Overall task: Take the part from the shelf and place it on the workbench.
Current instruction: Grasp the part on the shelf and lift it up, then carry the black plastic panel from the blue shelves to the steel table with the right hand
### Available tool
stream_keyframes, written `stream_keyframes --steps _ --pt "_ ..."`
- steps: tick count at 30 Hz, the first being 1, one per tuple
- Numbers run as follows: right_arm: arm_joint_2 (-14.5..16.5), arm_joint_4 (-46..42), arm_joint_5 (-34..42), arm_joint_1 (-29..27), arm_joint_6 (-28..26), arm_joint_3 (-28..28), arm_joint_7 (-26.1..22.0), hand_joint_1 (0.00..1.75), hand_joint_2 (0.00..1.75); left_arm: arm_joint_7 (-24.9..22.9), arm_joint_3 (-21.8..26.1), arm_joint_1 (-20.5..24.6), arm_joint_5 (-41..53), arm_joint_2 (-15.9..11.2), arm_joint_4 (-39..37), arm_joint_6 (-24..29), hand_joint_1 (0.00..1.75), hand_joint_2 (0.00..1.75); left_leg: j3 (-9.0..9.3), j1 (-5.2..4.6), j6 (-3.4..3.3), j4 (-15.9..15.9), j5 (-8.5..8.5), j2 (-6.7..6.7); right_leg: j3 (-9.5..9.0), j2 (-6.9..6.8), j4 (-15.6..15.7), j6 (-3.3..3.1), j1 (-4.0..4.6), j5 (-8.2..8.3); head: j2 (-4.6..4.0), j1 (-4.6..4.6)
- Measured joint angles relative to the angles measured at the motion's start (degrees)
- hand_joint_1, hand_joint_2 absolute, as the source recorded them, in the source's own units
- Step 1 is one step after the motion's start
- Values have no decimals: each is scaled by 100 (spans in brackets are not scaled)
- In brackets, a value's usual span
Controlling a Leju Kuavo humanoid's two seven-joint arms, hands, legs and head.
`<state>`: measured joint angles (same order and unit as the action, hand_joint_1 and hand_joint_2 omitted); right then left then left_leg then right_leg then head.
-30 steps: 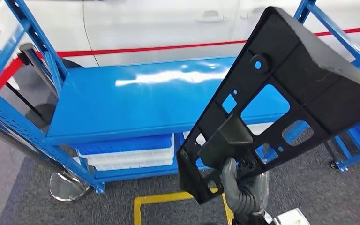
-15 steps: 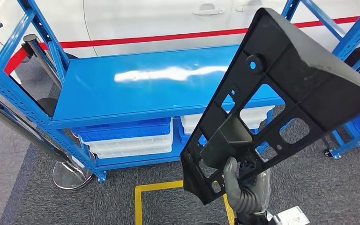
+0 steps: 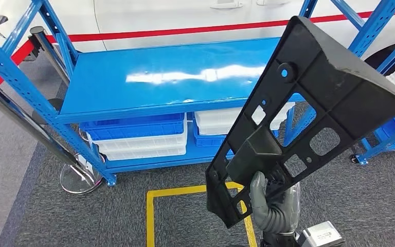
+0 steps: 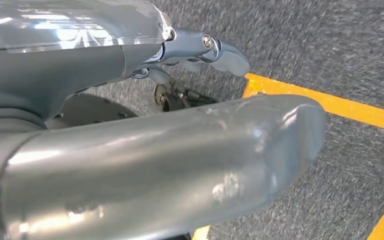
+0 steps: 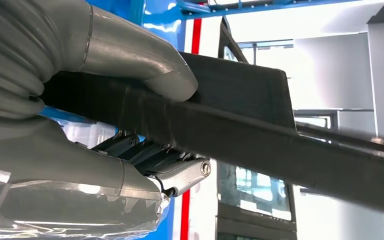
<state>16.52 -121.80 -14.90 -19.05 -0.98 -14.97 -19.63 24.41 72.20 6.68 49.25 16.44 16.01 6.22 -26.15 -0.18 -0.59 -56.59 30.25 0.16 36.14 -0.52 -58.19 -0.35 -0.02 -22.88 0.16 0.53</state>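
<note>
Blue shelf (image 3: 133, 85) ahead, and your part (image 3: 308, 108), a big black perforated panel, is up in front of it, off the shelf. Looks rigid, light but unwieldy, levering on its low corner, so grip nearer the middle. Long axis rises up-right. Right hand (image 3: 270, 203) clamps that corner; left hand (image 4: 145, 150) hangs, grip unclear.

Light: bright, even — white glare streaks on the blue shelf top (image 3: 159, 77).
Blur: carpet (image 4: 330, 45) smeared.
Backlight: right wrist view — background washed out.
</note>
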Motion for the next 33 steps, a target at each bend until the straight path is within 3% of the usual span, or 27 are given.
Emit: stream_keyframes --steps 2,3,5,7,8,9,11,13,14,17,18,20,22,23,24,25,27,29,32,33 --pt "14 -1 -20 -28 26 41 16 175 175 -9 8 -5 2 1 3 -12 0 0 -67 10 -47 47 -107 9 24 5 18 72 -8 48 -1 -16" --pt "21 -1 -32 -39 35 62 20 175 175 -16 11 -4 4 2 3 -19 0 0 -105 26 -78 71 -173 19 63 16 -42 107 -12 -47 -1 -10" --pt "38 -2 -86 -64 60 115 29 175 175 -27 15 0 13 4 3 -40 0 0 -221 49 -133 96 -307 43 227 37 -497 172 -44 -540 -1 8" --pt "62 -5 -189 -99 115 175 50 175 175 -23 15 1 20 3 3 -66 0 0 -377 46 -155 79 -417 50 405 38 -1196 222 -70 -1005 -1 24" --pt "74 -7 -256 -122 148 202 72 175 175 -14 15 1 19 2 3 -79 0 0 -461 46 -148 61 -467 54 420 38 -1421 239 -81 -1049 -1 24" --pt "85 -15 -325 -154 174 226 97 175 175 -1 15 2 14 1 3 -92 0 0 -547 49 -136 36 -510 56 347 37 -1473 252 -92 -973 -1 24" --pt "116 -61 -440 -250 216 271 136 175 175 27 15 2 -1 -1 4 -114 0 0 -707 60 -99 -38 -577 51 -99 36 -1006 262 -119 -682 -1 24" --pt "151 -132 -506 -354 241 308 144 175 175 44 15 2 -14 -7 7 -133 0 0 -820 54 -42 -113 -625 41 -618 45 -268 229 -109 -632 -1 24" --pt "167 -163 -519 -404 245 324 145 175 175 43 15 2 -19 -11 9 -130 0 0 -850 49 -8 -135 -654 40 -753 51 -36 197 -94 -671 -1 24" --pt "216 -233 -497 -549 228 380 189 175 175 -16 23 -6 -25 -24 13 -71 0 0 -897 56 101 -154 -719 37 -732 48 91 55 -71 -646 -1 24" --pt "234 -246 -486 -583 222 403 205 175 175 -38 27 -12 -25 -31 13 -55 0 0 -933 64 131 -223 -627 31 -696 39 101 -5 -77 -602 -1 17" --pt "268 -264 -467 -628 218 449 214 175 175 -56 33 -22 -25 -44 15 -50 0 0 -1079 82 175 -674 -174 21 -600 18 114 -108 -81 -498 -1 -5" --pt "287 -278 -412 -667 207 487 213 175 175 -61 38 -25 -33 -52 16 -65 0 0 -1256 85 204 -1407 312 20 -461 11 96 -146 -56 -398 -1 -25" --pt "296 -281 -364 -690 194 505 212 175 175 -60 41 -25 -40 -58 16 -75 0 0 -1273 85 210 -1662 404 20 -385 7 81 -149 -44 -349 -1 -23" --pt "302 -289 -305 -713 178 524 210 175 175 -58 43 -25 -49 -63 16 -87 0 0 -1206 84 206 -1740 375 20 -307 5 62 -148 -32 -302 -1 -24" --pt "308 -306 -242 -737 164 544 209 175 175 -52 45 -24 -57 -67 17 -95 0 0 -1034 83 190 -1594 245 19 -231 7 37 -142 -24 -260 -1 -24" --pt "323 -368 -143 -782 151 589 206 175 175 -41 47 -15 -67 -75 22 -108 0 0 -476 69 121 -834 15 -5 -95 19 -21 -115 -12 -184 -1 -25" --pt "339 -433 -100 -810 151 623 202 175 175 -32 50 -5 -69 -81 32 -121 0 0 -69 38 60 -171 -4 -39 -20 27 -48 -59 -10 -99 -1 -21" --pt "356 -494 -90 -835 152 648 197 175 175 -25 60 1 -72 -85 40 -136 0 0 -55 17 -9 34 -73 -34 5 36 -6 52 -29 31 -1 -39" --pt "359 -509 -89 -846 152 651 196 175 175 -24 63 5 -73 -84 42 -139 0 0 -88 30 -48 66 -136 -17 29 43 -37 87 -33 -31 -1 -42"
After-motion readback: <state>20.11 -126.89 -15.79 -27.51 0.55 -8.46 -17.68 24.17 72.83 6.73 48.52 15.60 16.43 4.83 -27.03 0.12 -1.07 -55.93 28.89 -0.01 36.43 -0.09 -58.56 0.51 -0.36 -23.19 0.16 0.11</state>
